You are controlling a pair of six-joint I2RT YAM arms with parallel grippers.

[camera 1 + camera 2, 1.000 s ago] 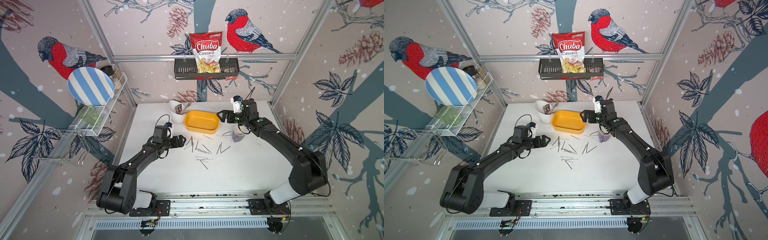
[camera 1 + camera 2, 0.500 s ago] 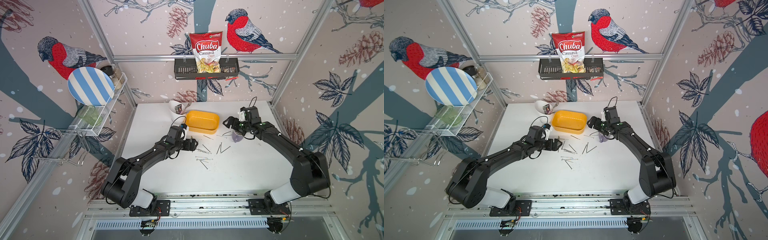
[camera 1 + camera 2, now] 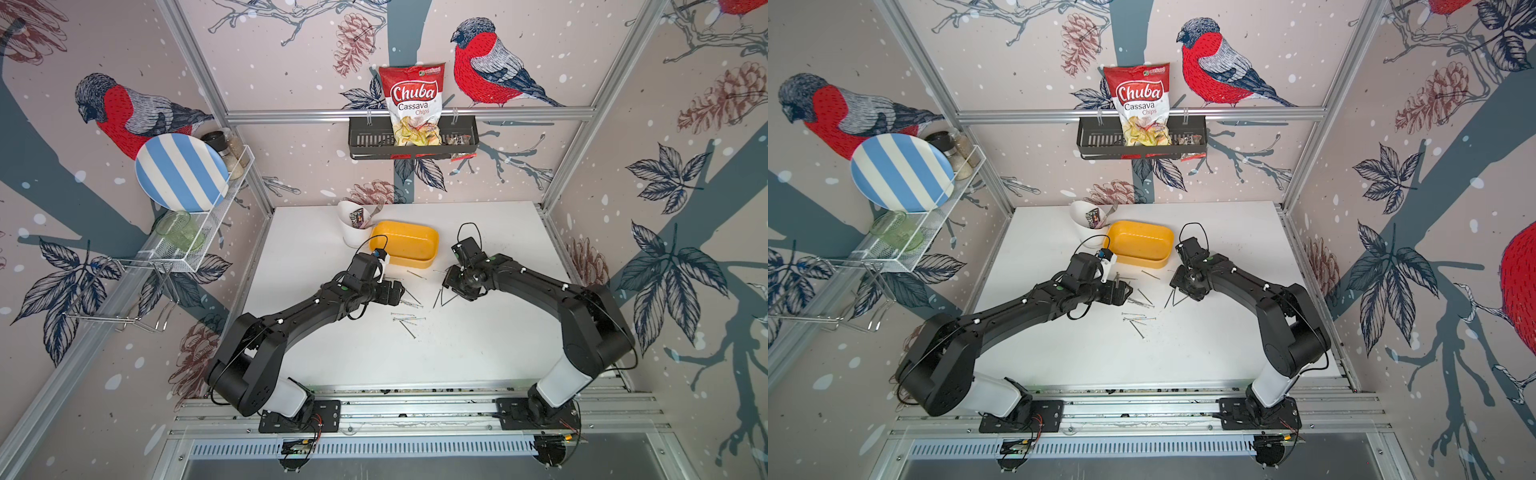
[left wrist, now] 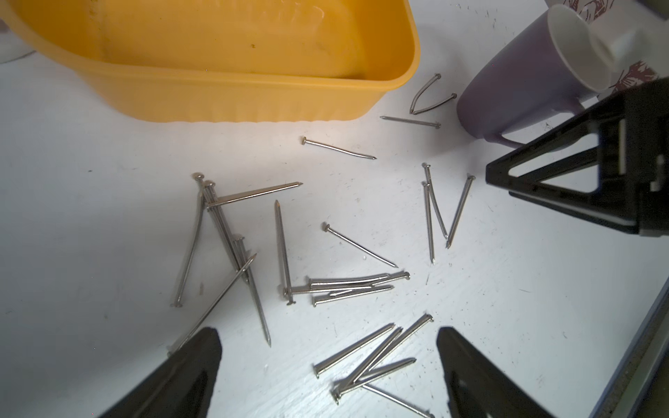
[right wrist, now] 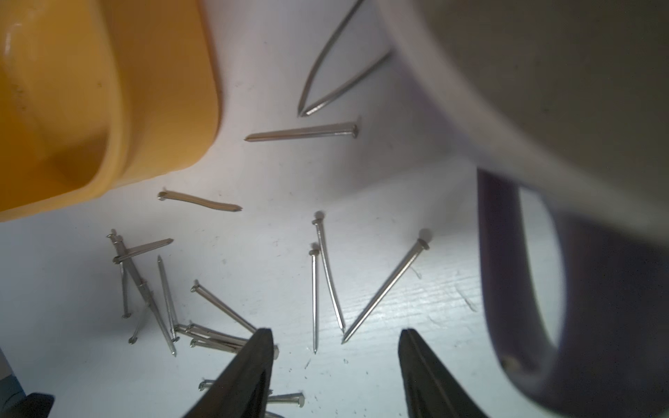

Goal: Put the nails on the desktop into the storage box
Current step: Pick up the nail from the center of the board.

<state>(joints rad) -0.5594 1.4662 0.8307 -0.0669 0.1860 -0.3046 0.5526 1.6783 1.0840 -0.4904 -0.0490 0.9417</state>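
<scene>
Left wrist view: nearest the lens, the left gripper (image 4: pixel 325 334) spreads its two black fingertips wide and holds nothing, with one tip over the head end of a slanting nail. Just beyond them the nails (image 4: pixel 347 289) lie scattered on the white, scuffed desktop (image 4: pixel 90 235). They are thin and grey-silver, with small flat heads and sharp points, some single and some crossed in loose bundles of three or four. Beyond the nails stands the storage box (image 4: pixel 235 94), a yellow tub with rounded corners and a ribbed lower wall; the closest nail lies near it but apart. A purple mug (image 4: pixel 514 87) with a white inside sits off the box's corner, three nails close by. In the right wrist view the right gripper (image 5: pixel 335 334) has its jaws apart, narrower than the left's, gripping nothing, over the points of three nails; whether it touches them cannot be told. In both top views the nails lie mid-frame, between the grippers and just below the box. Far off at upper middle, a red-and-white bag (image 3: pixel 413 99) in a black wall basket (image 3: pixel 365 139) reads "Chuba Cassava Chips".
</scene>
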